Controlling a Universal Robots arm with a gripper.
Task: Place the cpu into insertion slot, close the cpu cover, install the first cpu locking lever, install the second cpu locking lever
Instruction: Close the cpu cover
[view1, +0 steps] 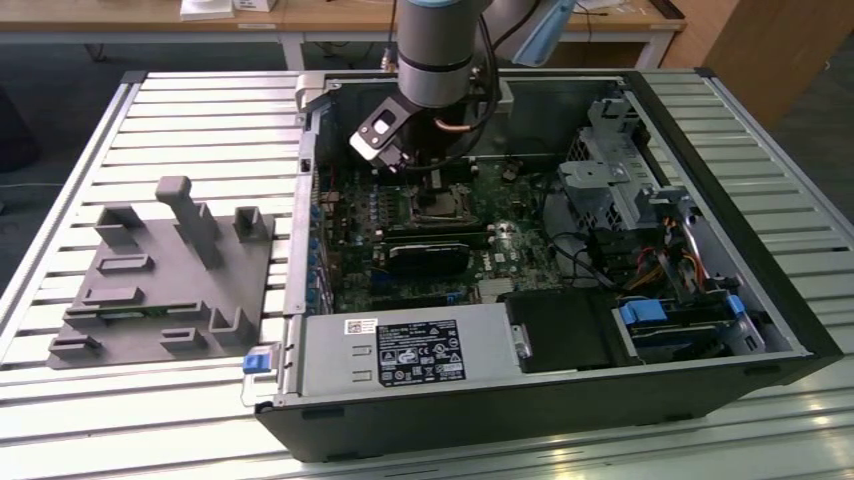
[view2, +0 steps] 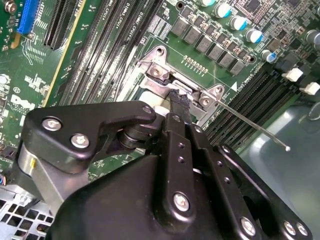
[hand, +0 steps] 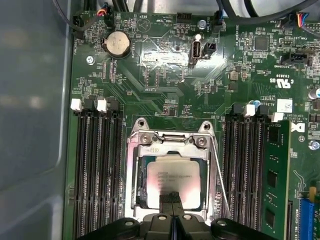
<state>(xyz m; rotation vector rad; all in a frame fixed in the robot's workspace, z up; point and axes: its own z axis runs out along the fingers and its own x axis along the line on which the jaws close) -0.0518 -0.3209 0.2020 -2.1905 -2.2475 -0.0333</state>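
The cpu (hand: 172, 175) lies flat in the insertion slot (hand: 171, 136) on the green board, its dull silver top showing. The cpu cover (hand: 134, 172) rests down around it as a silvery frame. My gripper (hand: 171, 199) is shut with nothing between its tips, and it hangs just over the chip's near edge. In the second wrist view my gripper (view2: 180, 102) reaches down onto the socket's metal frame (view2: 160, 70). A thin wire locking lever (view2: 250, 125) sticks out free beside the socket, also seen as the lever (hand: 220, 175). In the exterior view my gripper (view1: 420, 178) hovers above the slot (view1: 434, 207).
Long black memory slots (hand: 97, 170) flank the socket on both sides. A black fan card (view1: 430, 252) lies just in front of it. The case walls (view1: 721, 190), drive cage (view1: 601, 180) and power supply (view1: 394, 352) hem in the board. A grey fixture (view1: 160, 270) stands on the exterior view's left.
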